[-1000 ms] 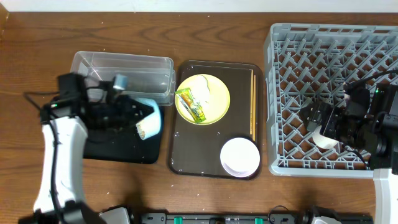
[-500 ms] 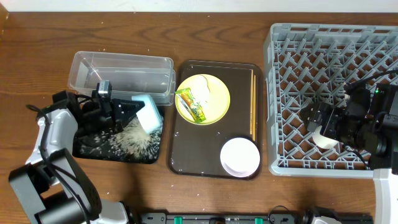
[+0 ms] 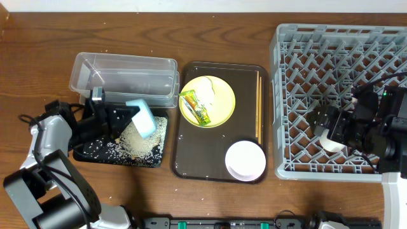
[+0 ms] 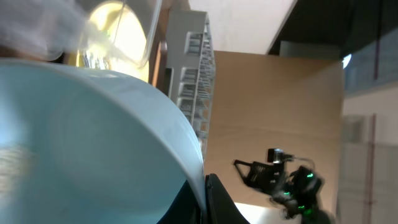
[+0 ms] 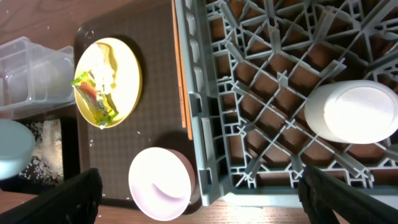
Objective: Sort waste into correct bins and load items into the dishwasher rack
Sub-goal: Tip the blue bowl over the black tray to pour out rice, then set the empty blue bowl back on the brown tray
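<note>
Two arms at the counter (image 3: 210,38), each doing its own thing. The left arm (image 3: 48,137) lay low and stretched out to the right across the black tray (image 3: 95,149), wrist rolled over. Its left fingers (image 4: 214,202) were clamped on the rim of the light blue bowl (image 3: 144,117), which hung tipped on its side above the tray. On the left wrist cam the bowl's pale inside filled most of the view, with two dark fingertips showing, one on each side of its rim. Rice grains (image 3: 137,138) lay scattered over the tray under and beside the bowl. The clear tub (image 3: 127,79) sat just behind the tray.

The right arm (image 3: 381,127) came in from the right edge and hung over the dishwasher rack (image 3: 337,57), wrist aimed left. Its right fingers (image 5: 68,199) were spread wide apart, gripping nothing. The white cup (image 5: 359,112) sat in the rack among the pegs near the front wall, close by them.

Between the two sat the brown serving tray (image 3: 219,137). The yellow plate (image 3: 219,105) on it carried the wrapper (image 3: 196,107) and the tissue (image 3: 206,86). The chopsticks (image 3: 258,108) lay along the tray's right side, and the white bowl (image 3: 245,159) was in its front right corner.
</note>
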